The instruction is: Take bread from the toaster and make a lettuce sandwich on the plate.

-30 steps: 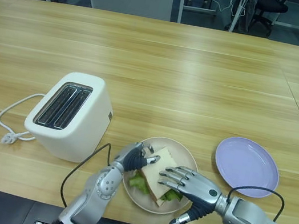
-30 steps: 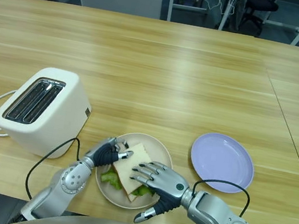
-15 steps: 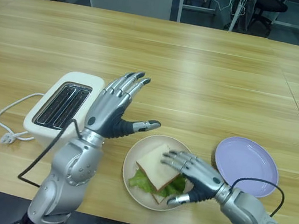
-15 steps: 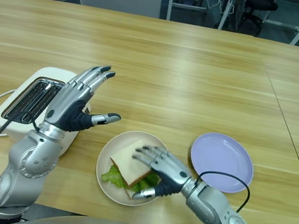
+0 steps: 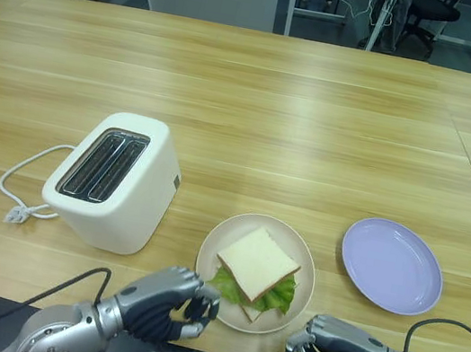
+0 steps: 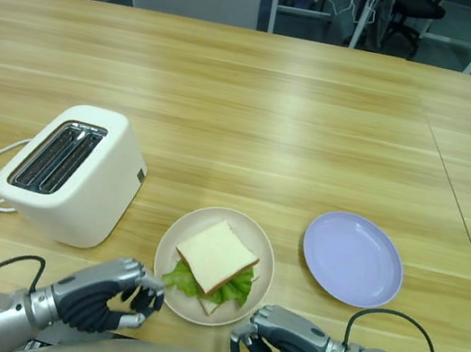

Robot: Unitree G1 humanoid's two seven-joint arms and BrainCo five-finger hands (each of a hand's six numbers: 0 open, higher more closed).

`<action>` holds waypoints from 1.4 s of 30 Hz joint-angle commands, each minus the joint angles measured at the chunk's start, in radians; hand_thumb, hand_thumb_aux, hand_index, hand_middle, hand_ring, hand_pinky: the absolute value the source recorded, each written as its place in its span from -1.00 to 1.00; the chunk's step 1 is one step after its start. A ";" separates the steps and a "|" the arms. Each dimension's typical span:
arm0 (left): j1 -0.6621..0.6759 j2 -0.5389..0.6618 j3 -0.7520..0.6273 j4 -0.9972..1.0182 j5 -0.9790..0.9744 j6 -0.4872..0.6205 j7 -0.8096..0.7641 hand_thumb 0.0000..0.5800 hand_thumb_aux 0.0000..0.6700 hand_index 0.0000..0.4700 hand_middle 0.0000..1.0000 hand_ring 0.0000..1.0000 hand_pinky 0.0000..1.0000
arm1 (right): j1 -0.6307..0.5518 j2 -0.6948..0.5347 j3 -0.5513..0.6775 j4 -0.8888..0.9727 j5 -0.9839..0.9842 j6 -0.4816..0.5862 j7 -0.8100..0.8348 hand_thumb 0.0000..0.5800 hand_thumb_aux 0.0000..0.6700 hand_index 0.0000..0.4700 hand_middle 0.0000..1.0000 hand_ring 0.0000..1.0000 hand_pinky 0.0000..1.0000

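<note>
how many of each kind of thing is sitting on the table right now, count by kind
toaster: 1
plates: 2, the beige plate under the food and the purple plate lying bare to its right
sandwich: 1
total: 4

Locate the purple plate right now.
The purple plate sits on the table at the robot's right, just right of the beige plate holding the sandwich, not touching it.
</note>
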 commanded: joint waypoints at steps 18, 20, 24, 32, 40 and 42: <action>-0.464 -0.095 -0.294 0.449 0.416 0.016 -0.075 1.00 1.00 0.96 1.00 1.00 1.00 | -0.373 0.268 0.210 0.363 -0.460 0.057 -0.090 1.00 1.00 0.96 1.00 1.00 1.00; -0.531 -0.119 -0.309 0.511 0.434 0.010 -0.051 1.00 1.00 0.96 1.00 1.00 1.00 | -0.432 0.308 0.220 0.415 -0.501 0.065 -0.136 1.00 1.00 0.96 1.00 1.00 1.00; -0.701 -0.171 -0.299 0.659 0.494 0.031 0.063 1.00 1.00 0.96 1.00 1.00 1.00 | -0.575 0.396 0.219 0.541 -0.596 0.090 -0.299 1.00 1.00 0.96 1.00 1.00 1.00; -0.956 -0.238 -0.261 0.845 0.547 0.069 0.323 1.00 1.00 0.96 1.00 1.00 1.00 | -0.776 0.448 0.208 0.708 -0.680 0.123 -0.550 1.00 1.00 0.96 1.00 1.00 1.00; -0.779 -0.215 -0.135 0.511 0.364 0.085 0.270 1.00 1.00 0.96 1.00 1.00 1.00 | -0.655 0.388 0.080 0.469 -0.429 0.118 -0.480 1.00 1.00 0.96 1.00 1.00 1.00; -0.699 -0.230 -0.078 0.376 0.278 0.101 0.255 1.00 1.00 0.96 1.00 1.00 1.00 | -0.605 0.403 0.005 0.378 -0.242 0.140 -0.439 1.00 1.00 0.96 1.00 1.00 1.00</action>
